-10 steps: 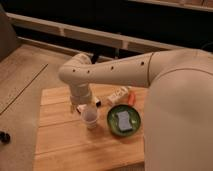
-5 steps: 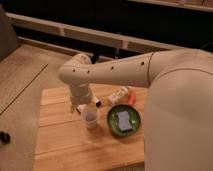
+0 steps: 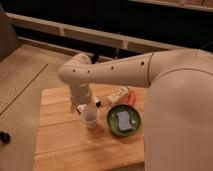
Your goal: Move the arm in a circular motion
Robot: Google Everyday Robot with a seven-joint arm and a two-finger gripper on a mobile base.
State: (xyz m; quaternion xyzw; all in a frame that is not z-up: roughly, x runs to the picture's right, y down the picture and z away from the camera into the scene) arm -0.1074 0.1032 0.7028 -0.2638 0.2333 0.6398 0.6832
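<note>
The arm (image 3: 130, 72) is a very large cream-white tube with small dark screw holes. It reaches from the right across the wooden table (image 3: 60, 145) and bends down at a rounded elbow on the left. The gripper (image 3: 86, 106) hangs below that elbow, well above the table's back left part, right behind a small white cup (image 3: 90, 117). Most of the gripper is hidden by the wrist.
A green bowl (image 3: 124, 121) with a grey-blue sponge in it sits right of the cup. A white packet (image 3: 118, 95) and an orange item (image 3: 132, 98) lie behind the bowl. A low ledge and dark wall run along the back. Tiled floor lies to the left.
</note>
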